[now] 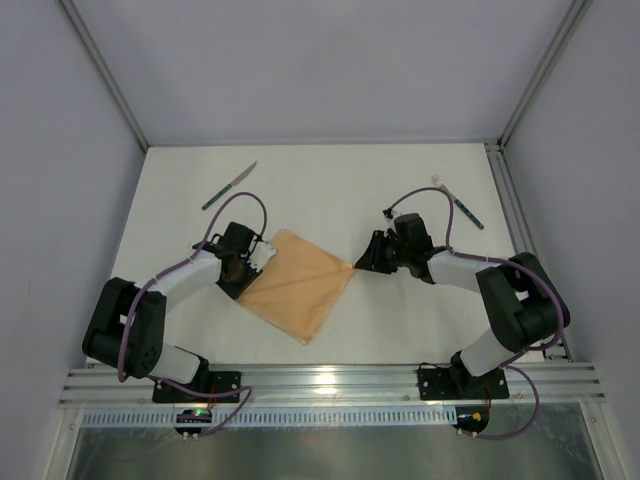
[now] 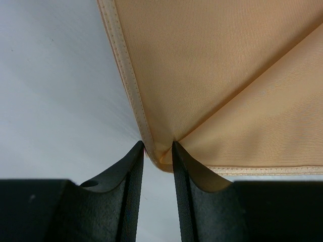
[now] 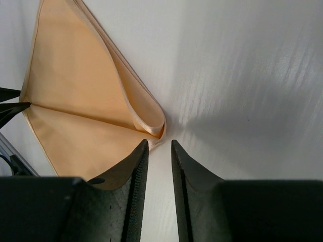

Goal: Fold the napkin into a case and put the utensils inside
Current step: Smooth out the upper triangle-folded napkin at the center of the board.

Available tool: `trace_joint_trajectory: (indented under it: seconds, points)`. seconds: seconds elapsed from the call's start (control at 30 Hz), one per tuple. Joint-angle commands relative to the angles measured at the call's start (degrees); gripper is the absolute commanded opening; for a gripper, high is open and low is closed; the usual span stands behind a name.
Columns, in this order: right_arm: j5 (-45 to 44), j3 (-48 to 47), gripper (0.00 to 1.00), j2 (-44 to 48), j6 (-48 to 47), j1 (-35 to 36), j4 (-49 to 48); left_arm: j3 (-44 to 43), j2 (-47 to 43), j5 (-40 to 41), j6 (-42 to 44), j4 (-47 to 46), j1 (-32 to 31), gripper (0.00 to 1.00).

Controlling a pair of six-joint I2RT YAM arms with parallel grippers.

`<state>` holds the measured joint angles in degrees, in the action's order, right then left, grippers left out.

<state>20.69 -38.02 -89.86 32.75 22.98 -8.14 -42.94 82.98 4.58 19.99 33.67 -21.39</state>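
The peach napkin is lying folded into a creased diamond in the middle of the white table inside pale grey walls, with the knife and fork lying well apart toward the far edge. The left gripper is standing slightly open around the stitched left corner without pinching it, and the right gripper is gaping as narrowly beside the right corner, holding nothing. Only the right wrist view is showing 2 layers curling apart there.

Napkin hemmed in from both sides
Left gripper and right gripper block its side corners; open table lies behind, knife and fork at the far flanks.
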Motion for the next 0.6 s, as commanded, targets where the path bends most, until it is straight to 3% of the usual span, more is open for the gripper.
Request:
trace_joint_trajectory:
  seconds: [0.0, 0.1, 0.23, 0.57]
  points:
    - [3.47, 0.49, 0.30, 0.74, -2.95, -0.40, -3.62, 2.16, 2.19, 0.34, 0.67, -2.12, 0.12, 0.32]
    - [5.85, 0.67, 0.43, 0.57, -4.44, -0.39, -4.42, 2.07, 2.01, 0.34, 0.67, -2.03, 0.12, 0.32]
    - [6.20, 0.14, 0.50, -1.36, -5.24, -0.39, -4.69, 1.81, 2.27, 0.26, 0.58, -1.94, 0.12, 0.32]
    - [7.00, 0.05, 0.49, -7.78, -4.45, -0.31, -7.94, 1.63, 2.10, 0.61, 0.58, -1.68, 0.12, 0.32]
